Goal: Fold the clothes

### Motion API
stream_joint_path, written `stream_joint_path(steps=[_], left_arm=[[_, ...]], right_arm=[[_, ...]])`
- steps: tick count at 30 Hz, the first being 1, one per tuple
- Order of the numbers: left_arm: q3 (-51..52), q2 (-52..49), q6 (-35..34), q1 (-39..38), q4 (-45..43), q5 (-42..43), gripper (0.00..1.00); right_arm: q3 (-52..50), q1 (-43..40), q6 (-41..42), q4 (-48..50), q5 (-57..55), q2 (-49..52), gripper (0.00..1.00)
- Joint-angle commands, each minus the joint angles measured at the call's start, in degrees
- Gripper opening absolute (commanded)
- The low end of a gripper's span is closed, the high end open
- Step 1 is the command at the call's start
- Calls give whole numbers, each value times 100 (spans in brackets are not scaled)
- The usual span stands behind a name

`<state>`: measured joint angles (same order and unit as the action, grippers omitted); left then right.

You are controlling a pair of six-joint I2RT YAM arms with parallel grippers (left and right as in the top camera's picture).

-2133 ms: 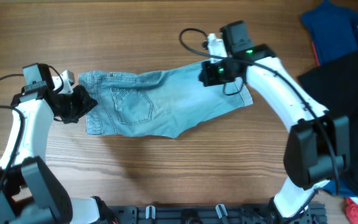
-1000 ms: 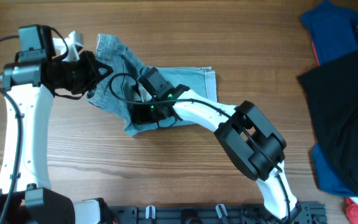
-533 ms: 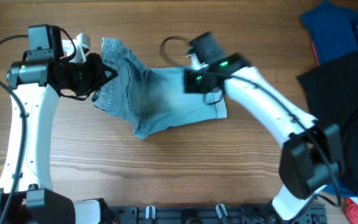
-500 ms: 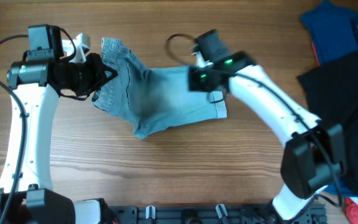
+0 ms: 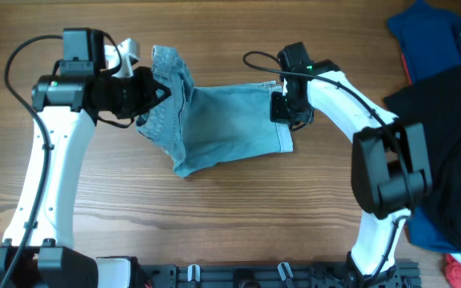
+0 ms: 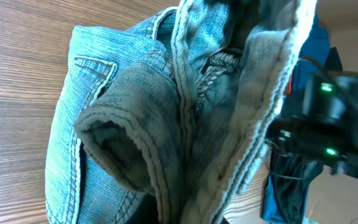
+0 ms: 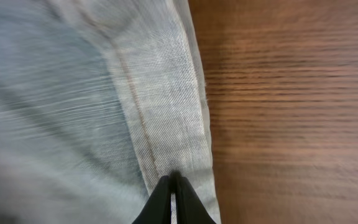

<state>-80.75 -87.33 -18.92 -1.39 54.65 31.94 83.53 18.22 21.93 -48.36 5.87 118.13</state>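
Note:
The clothes, a pair of light blue denim shorts (image 5: 222,128), lie across the middle of the wooden table. Their waist end is bunched and lifted at the left. My left gripper (image 5: 157,90) is shut on that raised waistband. In the left wrist view the folded waistband and seams (image 6: 185,124) fill the frame and hide my fingers. My right gripper (image 5: 281,108) is at the shorts' right leg. In the right wrist view its black fingertips (image 7: 174,180) are pressed together on the pale hemmed edge (image 7: 160,93), with bare wood to the right of it.
A large black garment (image 5: 446,136) covers the table's right side. A dark royal-blue garment (image 5: 426,36) lies at the back right, and something red (image 5: 458,272) sits at the front right corner. A black rail (image 5: 278,276) runs along the front edge.
My left gripper has carried the raised waistband further right. My right gripper has shifted right and forward along the leg to its hem, and the leg lies stretched out flatter.

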Motion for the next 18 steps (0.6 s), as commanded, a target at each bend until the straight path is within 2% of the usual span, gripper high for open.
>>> stream_joint_path(steps=[1,5,12,18], left_arm=[[-177,-2,-175,-216,-138,94,4],[-177,-13,-433,-505,-345,39,4],[-177,-122,-994,-1217,-732,-553,4],[-177,-369,-1165,-1674,-833,-935,4]], right_arm=[[-74,31,-92,39,-74,313,4],[-74,35,-116,85,210,472,4],[-74,199,-136,122,339,522,4],[-74,407,-68,76,365,522,4]])
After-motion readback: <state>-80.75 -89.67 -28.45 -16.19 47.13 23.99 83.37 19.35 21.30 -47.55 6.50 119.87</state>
